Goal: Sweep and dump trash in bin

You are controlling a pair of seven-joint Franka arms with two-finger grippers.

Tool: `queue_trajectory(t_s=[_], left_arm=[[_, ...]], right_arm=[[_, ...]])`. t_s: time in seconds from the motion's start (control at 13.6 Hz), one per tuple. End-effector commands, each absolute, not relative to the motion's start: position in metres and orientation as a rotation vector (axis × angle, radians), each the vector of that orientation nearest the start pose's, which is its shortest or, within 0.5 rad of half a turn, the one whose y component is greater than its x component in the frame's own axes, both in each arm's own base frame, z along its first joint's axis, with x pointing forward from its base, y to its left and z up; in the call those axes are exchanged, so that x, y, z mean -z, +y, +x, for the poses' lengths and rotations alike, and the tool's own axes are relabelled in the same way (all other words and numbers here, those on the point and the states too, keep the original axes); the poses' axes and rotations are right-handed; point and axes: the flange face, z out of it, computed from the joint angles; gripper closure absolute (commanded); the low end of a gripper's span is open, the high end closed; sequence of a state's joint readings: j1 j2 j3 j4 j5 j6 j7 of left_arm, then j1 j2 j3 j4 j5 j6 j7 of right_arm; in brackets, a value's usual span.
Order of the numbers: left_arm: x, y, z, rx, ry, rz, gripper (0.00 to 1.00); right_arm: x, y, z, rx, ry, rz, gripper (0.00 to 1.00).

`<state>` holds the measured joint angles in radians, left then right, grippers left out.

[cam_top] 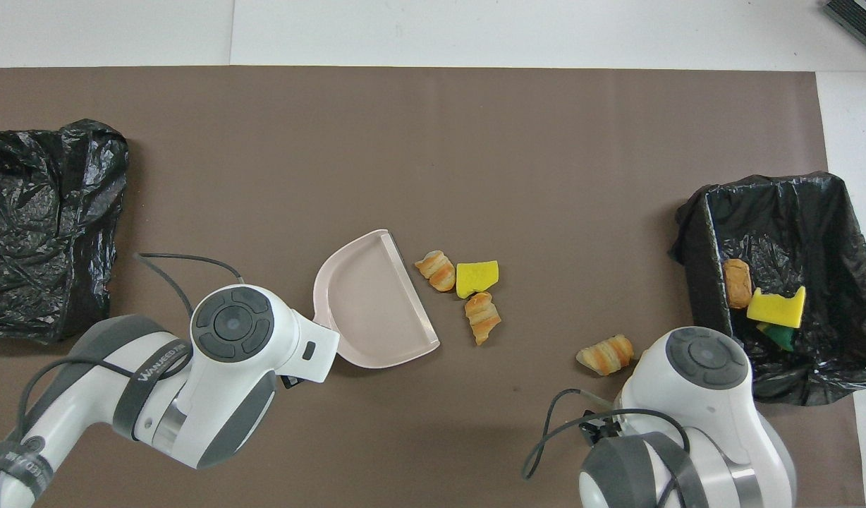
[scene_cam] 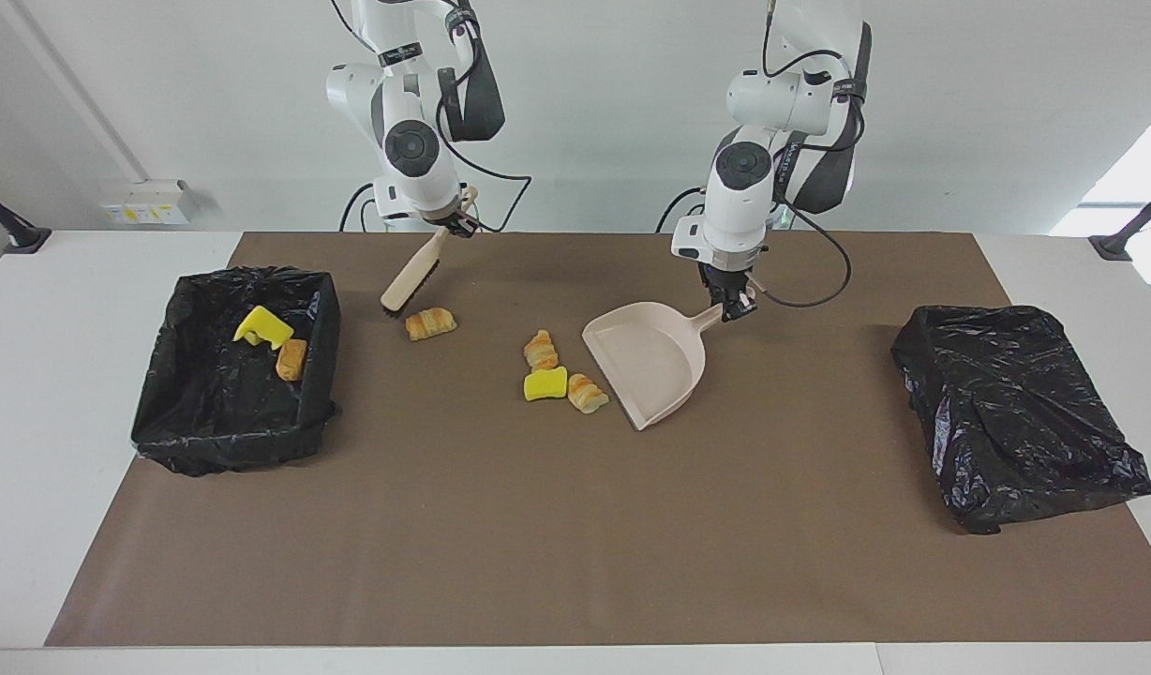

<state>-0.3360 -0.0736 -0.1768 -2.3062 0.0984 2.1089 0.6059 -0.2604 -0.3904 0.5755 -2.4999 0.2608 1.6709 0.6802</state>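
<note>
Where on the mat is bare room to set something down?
Bare: the wide strip farther from the robots than the dustpan, between the open bin and covered bin. Crowded: the scraps at the dustpan's mouth.

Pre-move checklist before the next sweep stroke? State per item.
1. Right claw shut on brush: ok. Brush is tilted, bristles down, beside the stray croissant piece.
2. Left claw shut on dustpan handle: ok.
3. Dustpan mouth faces the cluster of three scraps, yellow sponge piece among them: ok.
4. Dustpan lip flat on the table: cannot tell.
5. Dustpan holds no scraps: ok.
6. Open bin at the right arm's end already holds three scraps, with room left: ok. The black bag at the left arm's end looks closed over: not ok for dumping.
</note>
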Motion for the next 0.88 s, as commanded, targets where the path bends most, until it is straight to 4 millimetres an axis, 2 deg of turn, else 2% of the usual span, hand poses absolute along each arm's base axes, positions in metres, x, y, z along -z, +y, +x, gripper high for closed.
queue_trajectory(t_s=[0.0, 0.07, 0.22, 0.37, 0.52, 0.81], left_arm=[[-0.367, -0.238, 0.427, -0.173, 1.662, -2.561, 1.0], [-0.367, -0.238, 0.427, -0.173, 1.662, -2.561, 1.0], [-0.367, -0.238, 0.427, -0.173, 1.66, -2.562, 1.0], [-0.367, -0.238, 0.426, -0.177, 1.662, -2.56, 1.0], [-0.367, -0.238, 0.426, -0.177, 1.662, -2.56, 1.0], [-0.367, -0.238, 0.426, -0.177, 1.662, -2.56, 1.0]], right_arm=[[-0.369, 0.124, 0.356, -0.639, 0.707, -3.07, 1.0], [-0.369, 0.134, 0.365, -0.576, 0.68, -3.054, 1.0], [-0.363, 0.167, 0.385, -0.572, 0.562, -3.032, 1.0], [-0.361, 0.186, 0.409, -0.56, 0.48, -3.016, 1.0], [-0.357, 0.216, 0.417, -0.511, 0.39, -3.024, 1.0], [-0.365, 0.247, 0.457, -0.465, 0.363, -2.984, 1.0]])
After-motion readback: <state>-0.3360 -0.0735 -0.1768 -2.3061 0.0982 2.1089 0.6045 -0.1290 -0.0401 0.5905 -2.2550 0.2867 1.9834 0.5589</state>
